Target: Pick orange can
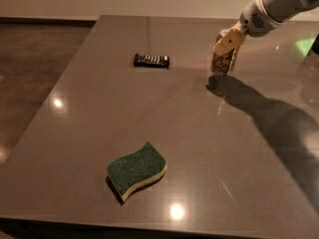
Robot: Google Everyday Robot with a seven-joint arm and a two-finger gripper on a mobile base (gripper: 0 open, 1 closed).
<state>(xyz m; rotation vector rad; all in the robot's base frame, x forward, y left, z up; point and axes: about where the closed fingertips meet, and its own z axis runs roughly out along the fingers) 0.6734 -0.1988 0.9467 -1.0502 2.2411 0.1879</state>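
Observation:
The orange can (222, 63) is an orange-gold drink can with dark cursive lettering, at the far right of the grey table (99, 118). My gripper (229, 42) comes in from the upper right and is shut on the can's upper part. One cream-coloured finger (227, 41) shows in front of the can. The can hangs slightly tilted, a little above the table, with its shadow (222, 85) lying apart from it on the surface below.
A dark flat candy bar wrapper (151, 60) lies left of the can at the table's far middle. A green and cream sponge (137, 169) lies near the front edge. My arm's shadow runs across the right side of the table.

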